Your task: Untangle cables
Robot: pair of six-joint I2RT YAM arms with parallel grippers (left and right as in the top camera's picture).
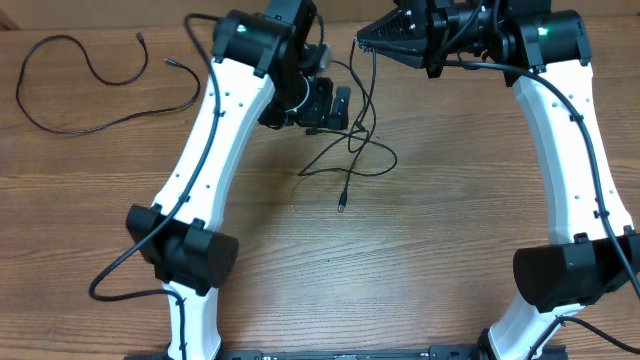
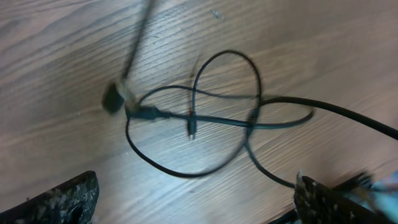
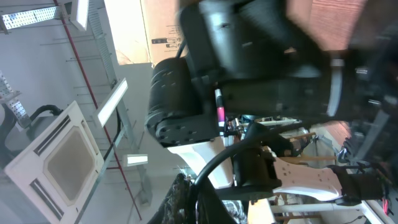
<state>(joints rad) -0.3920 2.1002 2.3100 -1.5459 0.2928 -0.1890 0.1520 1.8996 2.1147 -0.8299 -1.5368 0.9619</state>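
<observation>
Overhead, the right gripper (image 1: 362,43) at the top centre tapers to a closed point, pinching a strand that hangs down to the tangle (image 1: 352,150) above the table (image 1: 300,260) at mid-frame. A second cable (image 1: 90,85) lies apart at the upper left. The left gripper (image 1: 335,105) hovers just beside the knot.

From the left wrist, the tangle (image 2: 194,118) is thin black cord in two overlapping loops, crossing near a small plug (image 2: 191,130). The left gripper (image 2: 196,190) is spread wide and grasps nothing. It would do best to take one loop clear of the crossing, then draw slowly away from the lifted strand.

From the right wrist, the picture is blurred and aimed at the ceiling, so it does not confirm the grip.
</observation>
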